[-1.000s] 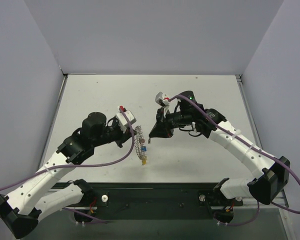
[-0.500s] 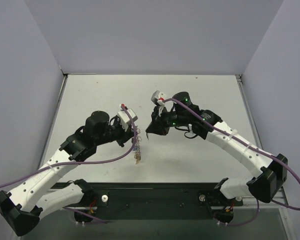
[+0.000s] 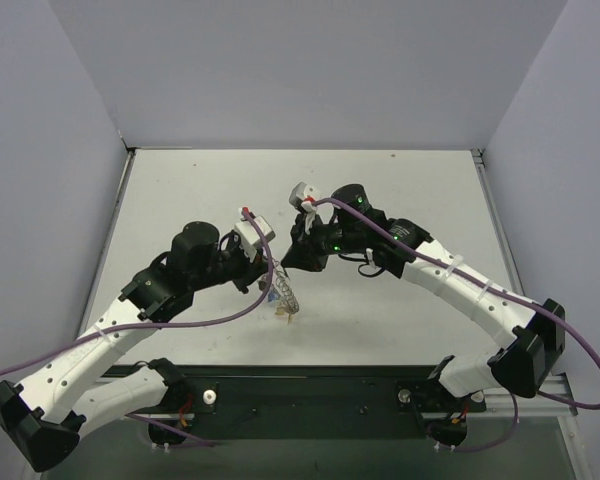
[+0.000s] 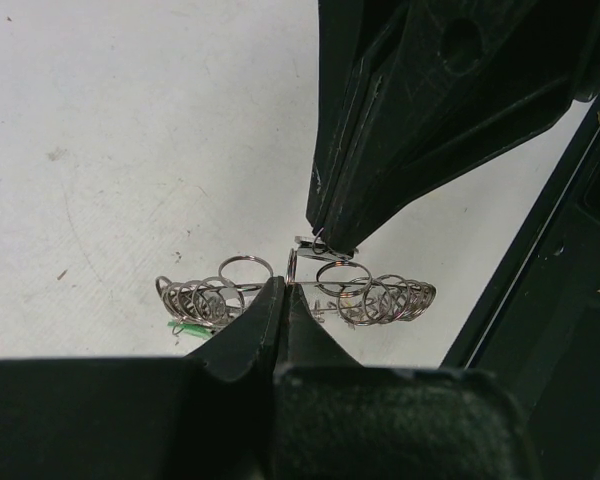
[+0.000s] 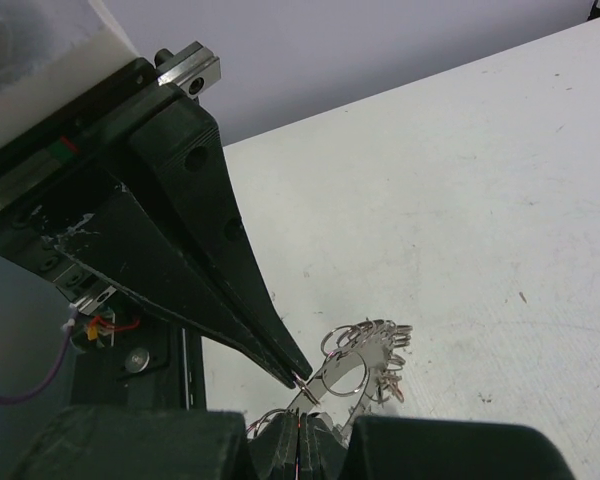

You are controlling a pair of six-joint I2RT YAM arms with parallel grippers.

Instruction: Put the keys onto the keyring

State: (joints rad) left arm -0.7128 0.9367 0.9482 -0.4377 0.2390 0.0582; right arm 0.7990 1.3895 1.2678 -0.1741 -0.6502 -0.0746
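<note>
The keyring (image 4: pixel 375 297) is seen edge-on in the left wrist view, a silvery hoop lined with small split rings. My left gripper (image 4: pixel 284 288) is shut on its rim and holds it above the table. A green key head (image 4: pixel 190 327) and thin metal keys (image 4: pixel 332 311) dangle beneath it. My right gripper (image 4: pixel 327 238) comes in from above, shut on a small silvery ring right at the hoop. From above, the left gripper (image 3: pixel 269 272) and right gripper (image 3: pixel 290 264) almost touch, with the keyring (image 3: pixel 284 297) and a yellowish key (image 3: pixel 289 318) hanging below. In the right wrist view the keyring (image 5: pixel 372 352) sits just past my shut right gripper (image 5: pixel 300 428).
The white table (image 3: pixel 400 180) is walled by grey panels on three sides. The black base rail (image 3: pixel 310 385) runs along the near edge. Purple cables (image 3: pixel 230 315) loop from both arms.
My right gripper has moved left until its tip meets the keyring. The left gripper shifted slightly with the keyring, which swung a little; both stayed shut.
</note>
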